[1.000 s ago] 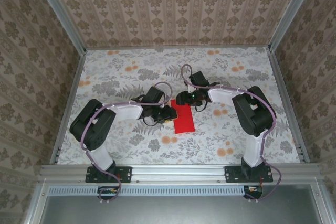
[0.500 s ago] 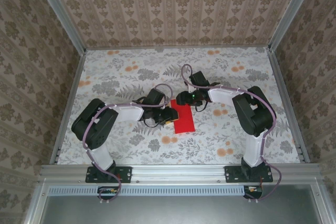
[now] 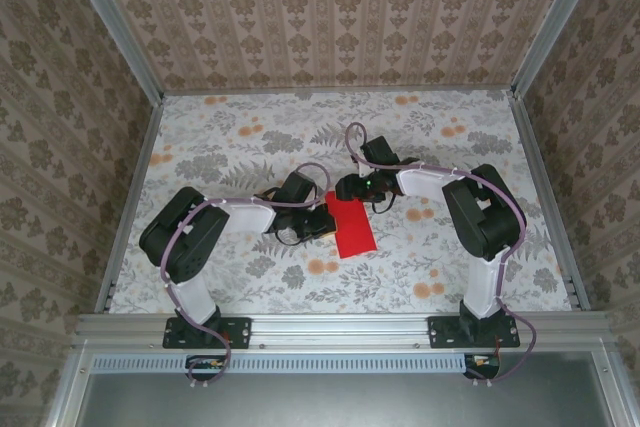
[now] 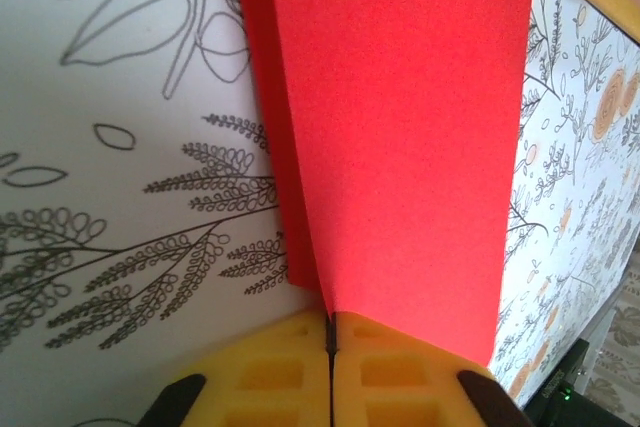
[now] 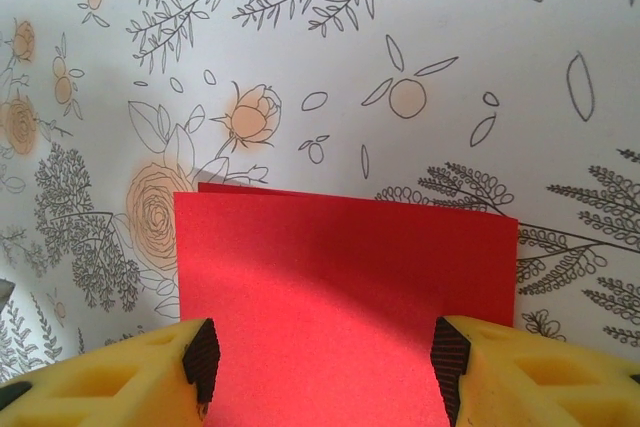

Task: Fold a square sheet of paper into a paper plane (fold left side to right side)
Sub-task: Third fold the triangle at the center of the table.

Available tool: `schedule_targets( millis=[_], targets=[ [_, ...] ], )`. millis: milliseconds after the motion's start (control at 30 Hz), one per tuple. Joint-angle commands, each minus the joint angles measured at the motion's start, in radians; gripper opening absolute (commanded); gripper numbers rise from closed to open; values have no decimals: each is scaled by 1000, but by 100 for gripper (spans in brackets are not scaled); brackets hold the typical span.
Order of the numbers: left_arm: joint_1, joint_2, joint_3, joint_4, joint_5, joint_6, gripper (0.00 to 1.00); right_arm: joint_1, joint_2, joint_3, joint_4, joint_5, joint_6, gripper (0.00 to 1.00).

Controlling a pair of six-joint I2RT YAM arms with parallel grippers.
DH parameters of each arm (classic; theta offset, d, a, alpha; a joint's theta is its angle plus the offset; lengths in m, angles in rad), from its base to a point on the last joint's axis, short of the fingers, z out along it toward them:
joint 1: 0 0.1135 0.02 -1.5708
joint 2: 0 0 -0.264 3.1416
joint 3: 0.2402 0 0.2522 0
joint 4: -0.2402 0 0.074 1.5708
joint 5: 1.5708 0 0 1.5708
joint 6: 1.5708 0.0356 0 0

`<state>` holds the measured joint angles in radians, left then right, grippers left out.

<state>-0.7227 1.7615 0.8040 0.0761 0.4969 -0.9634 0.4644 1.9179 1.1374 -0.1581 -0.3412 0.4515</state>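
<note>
Floral table [image 3: 230, 137], folded red paper sheet [image 3: 352, 227] lying flat near the table's middle, left gripper [image 4: 331, 332] pressed together, pinching the sheet's left edge, right gripper [image 5: 325, 357] spread wide, fingers straddling the sheet's far end

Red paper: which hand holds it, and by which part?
Left hand pinches the red paper at its left edge; right hand open, straddling it.

Your square sheet of paper [image 3: 352, 228] lies in the middle of the worktop [image 3: 250, 137], left gripper [image 3: 322, 229] at its left edge, right gripper [image 3: 347, 188] over its far end.
</note>
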Motion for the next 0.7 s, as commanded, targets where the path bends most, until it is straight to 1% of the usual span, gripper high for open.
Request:
schedule_targets(
  millis=[0,67,133,200,300,400,467,533,667],
  targets=[
    [-4,-18,-23,-12,-15,-11,3,-3,-20,-32,26,-27,-1,63],
    [-3,-27,-30,-9,-18,-23,0,-4,-58,-48,51,-22,-18,65],
    [1,-35,-37,-5,-17,-42,0,-5,-108,-71,72,-9,-49,68],
    [5,-48,-42,-8,-12,-64,0,-5,-172,-109,86,11,-88,72],
    [15,-67,-40,-28,1,-81,0,-2,-281,-199,112,43,-133,76],
    [31,-79,-41,-41,29,-92,0,26,-401,-316,140,88,-165,77],
    [43,-86,-46,-45,52,-101,0,62,-482,-394,156,130,-177,77],
    [56,-90,-50,-49,82,-107,0,120,-568,-469,169,189,-192,77],
    [91,-98,-59,-66,136,-111,0,274,-688,-605,227,314,-215,78]
  ],
)
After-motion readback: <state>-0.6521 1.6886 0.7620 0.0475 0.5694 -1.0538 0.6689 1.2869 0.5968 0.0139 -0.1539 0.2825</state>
